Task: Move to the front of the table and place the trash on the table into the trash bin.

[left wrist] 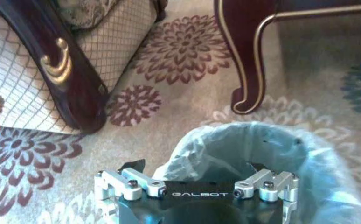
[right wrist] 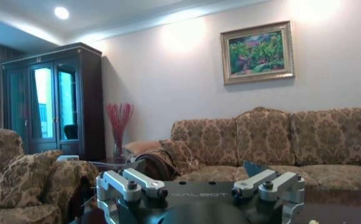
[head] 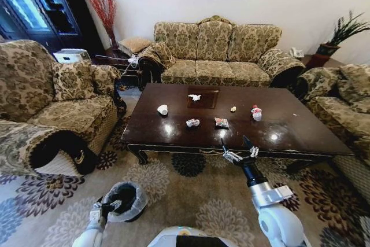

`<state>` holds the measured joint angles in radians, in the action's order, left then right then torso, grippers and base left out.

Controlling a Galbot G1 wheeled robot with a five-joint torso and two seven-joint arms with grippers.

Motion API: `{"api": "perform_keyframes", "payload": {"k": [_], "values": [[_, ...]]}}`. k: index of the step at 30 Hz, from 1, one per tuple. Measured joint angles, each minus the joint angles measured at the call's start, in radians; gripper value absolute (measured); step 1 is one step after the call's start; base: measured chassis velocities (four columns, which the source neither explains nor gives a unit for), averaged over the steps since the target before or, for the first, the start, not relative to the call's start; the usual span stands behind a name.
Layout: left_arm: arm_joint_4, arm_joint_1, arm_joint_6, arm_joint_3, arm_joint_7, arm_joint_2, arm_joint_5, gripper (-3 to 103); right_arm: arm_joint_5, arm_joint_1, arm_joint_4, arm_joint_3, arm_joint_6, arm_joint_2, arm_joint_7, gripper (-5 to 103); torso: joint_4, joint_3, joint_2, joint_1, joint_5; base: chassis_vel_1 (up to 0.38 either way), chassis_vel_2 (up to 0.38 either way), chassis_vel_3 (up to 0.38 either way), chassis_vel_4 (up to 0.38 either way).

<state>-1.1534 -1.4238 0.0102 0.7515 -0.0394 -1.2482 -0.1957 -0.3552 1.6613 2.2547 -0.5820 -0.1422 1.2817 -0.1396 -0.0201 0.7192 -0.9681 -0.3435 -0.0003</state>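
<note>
The dark glossy table point(head: 289, 131) stands just ahead of me. On it lie pieces of trash: a white paper cup point(head: 163, 109), a crumpled tissue point(head: 195, 97), a shiny wrapper point(head: 192, 122), a snack packet point(head: 221, 122), a tiny yellow scrap point(head: 233, 109) and a small bottle with a red cap point(head: 256, 113). My right gripper point(head: 236, 144) point(right wrist: 196, 173) hovers open at the table's front edge, holding nothing. The bag-lined trash bin point(head: 130, 198) point(left wrist: 292, 158) sits on the carpet at lower left. Over its near rim my left gripper point(head: 108, 205) point(left wrist: 195, 169) is open.
A patterned armchair point(head: 58, 108) flanks the table's left end, its wooden foot point(left wrist: 74, 79) close to the bin. A carved table leg point(left wrist: 246, 60) rises beyond the bin. A sofa point(head: 219, 56) stands behind the table and another seat point(head: 341, 108) at right.
</note>
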Motion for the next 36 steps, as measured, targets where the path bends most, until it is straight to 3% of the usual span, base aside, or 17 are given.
{"api": "perform_keyframes", "payload": {"k": [1, 3, 7, 13, 18, 24, 30, 32, 35, 36], "values": [[0.060, 0.035, 0.012, -0.007, 0.000, 0.007, 0.000, 103, 0.001, 0.004, 0.001, -0.001, 0.000, 0.001, 0.000, 100, 0.0000, 0.000, 0.000, 0.000, 0.0000, 0.000, 0.000, 0.000, 0.000], [0.098, 0.055, 0.025, -0.009, 0.000, 0.009, 0.003, 101, 0.002, 0.007, 0.004, -0.001, 0.000, 0.001, 0.000, 100, 0.0000, 0.000, 0.000, 0.000, 0.0001, 0.000, 0.000, 0.000, 0.000], [0.302, 0.160, 0.092, -0.015, 0.004, 0.021, 0.055, 98, 0.009, 0.026, 0.017, -0.017, -0.001, 0.007, 0.003, 100, -0.0002, 0.000, 0.000, 0.000, 0.0001, 0.000, 0.000, 0.000, 0.000], [0.420, 0.226, 0.155, -0.019, -0.031, 0.037, 0.075, 98, 0.010, 0.043, 0.022, -0.034, -0.005, 0.012, 0.007, 100, -0.0002, 0.000, 0.000, 0.000, 0.0003, 0.000, 0.000, 0.000, 0.000], [0.555, 0.319, 0.223, -0.018, -0.037, 0.049, 0.140, 97, 0.013, 0.054, 0.022, -0.043, -0.008, 0.018, 0.012, 100, -0.0001, 0.000, 0.000, 0.000, 0.0003, 0.000, 0.000, 0.000, 0.000], [0.657, 0.389, 0.224, -0.018, -0.059, 0.065, 0.167, 97, 0.014, 0.054, 0.018, -0.043, -0.008, 0.026, 0.013, 100, -0.0001, 0.000, 0.000, 0.000, 0.0002, 0.000, 0.000, 0.000, 0.000], [0.715, 0.445, 0.169, -0.025, -0.128, 0.083, 0.196, 100, 0.014, 0.069, 0.019, -0.055, -0.008, 0.029, 0.016, 100, -0.0002, 0.000, 0.000, 0.000, 0.0003, 0.000, 0.000, 0.000, 0.000], [0.725, 0.459, 0.152, -0.023, -0.141, 0.084, 0.216, 97, 0.014, 0.074, 0.021, -0.058, -0.009, 0.031, 0.017, 100, -0.0001, 0.000, 0.000, 0.000, 0.0003, 0.000, 0.000, 0.000, 0.000], [0.745, 0.482, 0.114, -0.014, -0.167, 0.085, 0.256, 82, 0.014, 0.081, 0.027, -0.062, -0.012, 0.037, 0.025, 100, 0.0000, 0.000, 0.000, 0.000, 0.0003, 0.000, 0.000, 0.000, 0.000], [0.745, 0.482, 0.114, -0.014, -0.167, 0.085, 0.256, 82, 0.014, 0.081, 0.027, -0.062, -0.012, 0.037, 0.025, 100, 0.0000, 0.000, 0.000, 0.000, 0.0003, 0.000, 0.000, 0.000, 0.000]]}}
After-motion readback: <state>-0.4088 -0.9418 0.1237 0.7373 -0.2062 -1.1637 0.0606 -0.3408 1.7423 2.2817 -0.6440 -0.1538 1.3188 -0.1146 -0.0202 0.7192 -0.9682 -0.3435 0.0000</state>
